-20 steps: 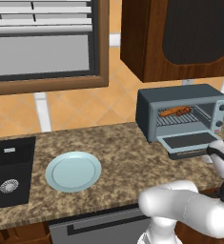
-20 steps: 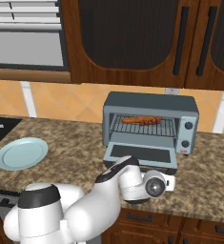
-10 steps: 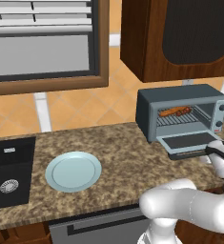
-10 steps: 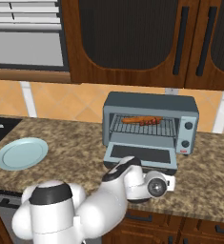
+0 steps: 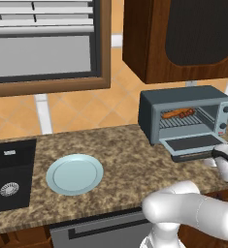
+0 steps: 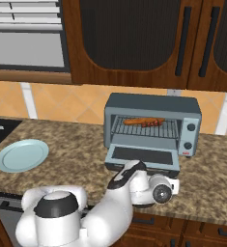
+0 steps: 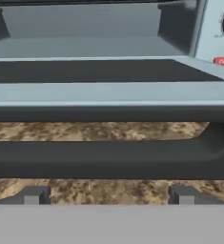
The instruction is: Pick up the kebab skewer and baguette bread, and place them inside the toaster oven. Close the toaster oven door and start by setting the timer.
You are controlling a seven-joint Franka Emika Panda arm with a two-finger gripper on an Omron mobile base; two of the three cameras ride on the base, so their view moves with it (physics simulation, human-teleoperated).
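My end effector (image 7: 108,196) has dropped in low w/ fingers spread wide, empty, bar handle (image 7: 104,159) just ahead. Kebab skewer (image 6: 153,122) & baguette bread (image 6: 135,121) lie on rack inside toaster oven (image 6: 152,126); toaster oven door (image 6: 143,157) hangs open, so closing's next imo.

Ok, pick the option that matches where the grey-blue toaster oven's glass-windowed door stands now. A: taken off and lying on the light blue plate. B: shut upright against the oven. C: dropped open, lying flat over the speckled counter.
C: the toaster oven door lies flat in front of the open toaster oven, whose wire rack shows.
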